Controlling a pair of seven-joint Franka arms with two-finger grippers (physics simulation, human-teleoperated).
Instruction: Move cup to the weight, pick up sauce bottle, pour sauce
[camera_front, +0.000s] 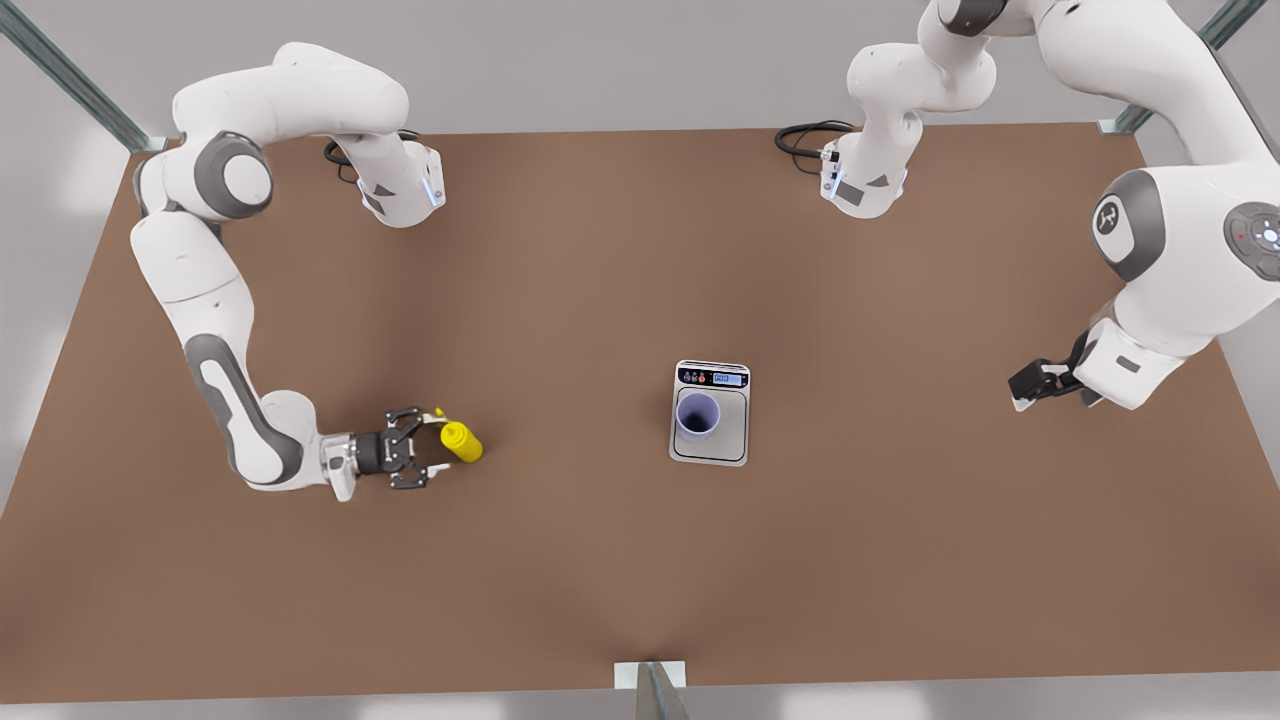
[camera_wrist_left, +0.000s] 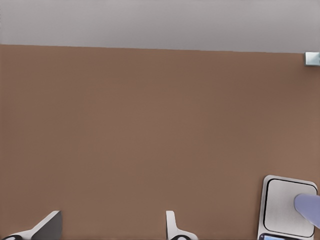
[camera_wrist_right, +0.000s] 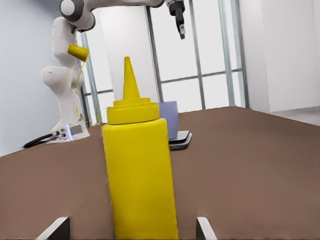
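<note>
Surface: we see a plain brown tabletop (camera_front: 560, 300), grey walls behind.
Cup: our small lavender-blue tumbler (camera_front: 697, 414) stands on the flat silver-grey scale (camera_front: 735, 440); first step looks done.
Bottle: the yellow squeeze bottle (camera_front: 461, 441) stands upright, not lifted; picking and pouring remain.
Right gripper (camera_front: 432, 448): jaws apart, flanking the bottle.
Left gripper (camera_front: 1030, 385): jaws apart, waiting well beyond the scale.
Obstacles: we judge the path to the cup unobstructed.

cup (camera_front: 698, 414) on weight (camera_front: 711, 441), sauce bottle (camera_front: 461, 441) well apart
</note>
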